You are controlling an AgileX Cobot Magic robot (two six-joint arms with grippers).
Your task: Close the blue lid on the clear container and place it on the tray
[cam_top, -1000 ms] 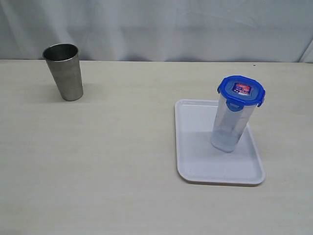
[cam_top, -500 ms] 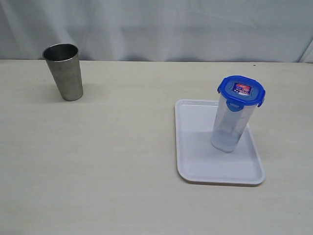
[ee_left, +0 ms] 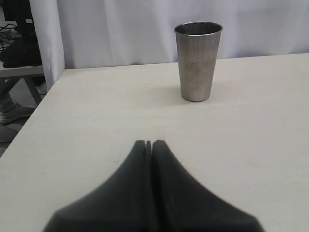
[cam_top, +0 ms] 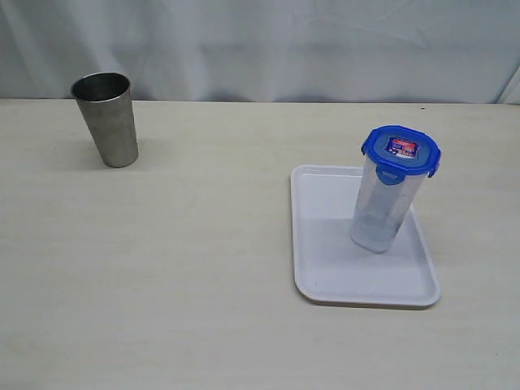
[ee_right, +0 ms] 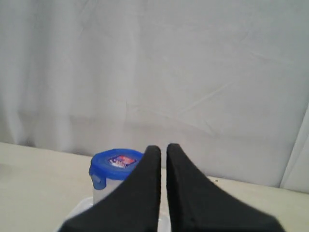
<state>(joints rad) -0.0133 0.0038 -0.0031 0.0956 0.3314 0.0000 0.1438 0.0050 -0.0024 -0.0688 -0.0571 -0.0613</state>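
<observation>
I saw the clear container (cam_top: 380,215) upright on the tray (cam_top: 325,272) w/ the blue lid (cam_top: 400,149) on top. Left gripper (ee_left: 148,144) and right gripper (ee_right: 163,148) had jaws together, holding nothing.

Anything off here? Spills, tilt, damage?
Nothing stands out. The clear container stands on its base inside the tray with the blue lid seated on top. The steel cup stands upright well apart from the tray. No spill or damage is visible.

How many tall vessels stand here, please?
2. The steel cup stands on the table, far left; the clear container, with the blue lid on it, stands on the tray. None seems hidden.
</observation>
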